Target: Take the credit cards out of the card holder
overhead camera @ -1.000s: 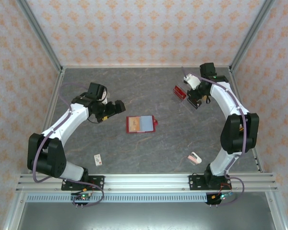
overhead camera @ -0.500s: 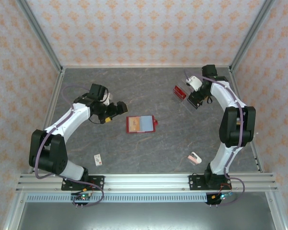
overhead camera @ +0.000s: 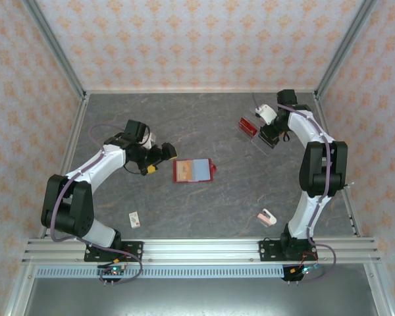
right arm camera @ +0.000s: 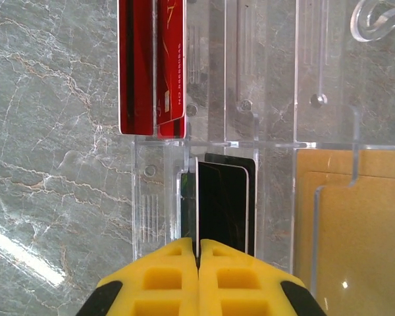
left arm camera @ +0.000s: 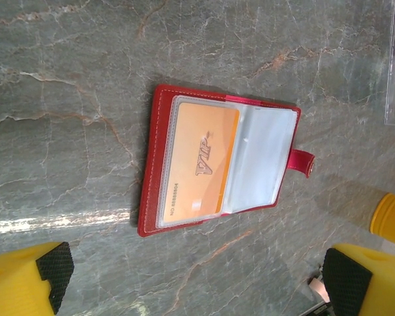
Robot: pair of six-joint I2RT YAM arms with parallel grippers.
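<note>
Found the red card holder [overhead camera: 193,170] lying open and flat near the middle of the grey marbled table [overhead camera: 204,122]. Saw an orange VIP card [left arm camera: 199,161] tucked under the clear sleeve of its 9 o'clock half in the left wrist view, with a paler sleeve [left arm camera: 260,158] beside it and a snap tab [left arm camera: 303,162] sticking out at 3 o'clock.

Noted the left gripper [overhead camera: 160,160] just off the holder's 9 o'clock edge, not touching it, with jaws spread wide and black pads [left arm camera: 54,262] sitting at 7 and 5 o'clock in its own camera view.

Saw the right gripper [right arm camera: 199,245] at 2 o'clock from the holder, over the clear acrylic tray [right arm camera: 276,79], with yellow fingers pressed together on a thin edge-on card [right arm camera: 197,197] standing in a slot. Spotted a black card [right arm camera: 227,197] just beside that, red cards [right arm camera: 151,66] at 11 o'clock and tan cards [right arm camera: 355,224] at 3 o'clock.

Marked a small white card with a red mark [overhead camera: 135,219] at 7 o'clock from the holder and a pinkish-white item [overhead camera: 267,216] at 4 o'clock, both well apart from it.
</note>
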